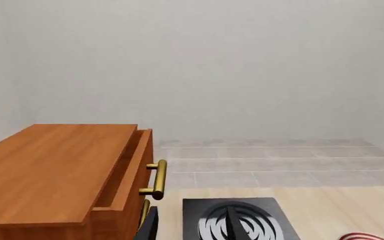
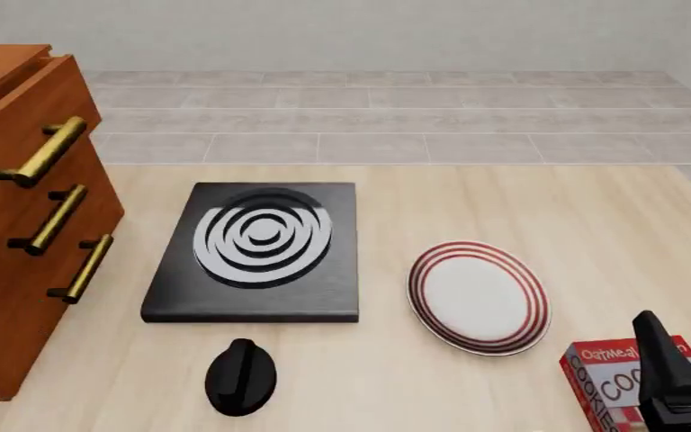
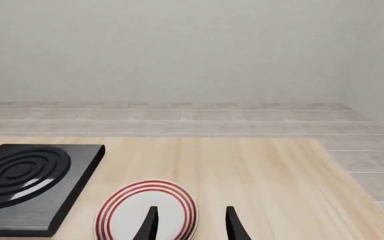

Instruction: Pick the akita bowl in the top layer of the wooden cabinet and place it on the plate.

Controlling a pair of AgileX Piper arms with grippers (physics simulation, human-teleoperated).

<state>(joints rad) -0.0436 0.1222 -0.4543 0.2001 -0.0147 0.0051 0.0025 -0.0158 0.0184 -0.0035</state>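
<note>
**Drawer barely open, bowl unseen**

Nearest, the right gripper (image 3: 190,222) is held spread and empty above the cookie box (image 2: 633,382), near the plate (image 2: 478,295). A black knob (image 2: 241,376) and a black slab (image 2: 256,252) lie farther on the desk (image 2: 586,225). The left gripper cannot be judged. Farthest, the cabinet (image 2: 15,225) has its top drawer (image 1: 128,170) slightly ajar; the bowl is hidden, presumably inside. A slipped handle (image 2: 43,151) grasp could leave the drawer too closed for reaching in.
</note>
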